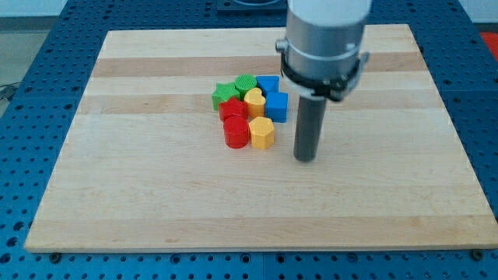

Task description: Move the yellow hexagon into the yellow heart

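Legible text, labels, brands, numbers, signs: none found anywhere in view.
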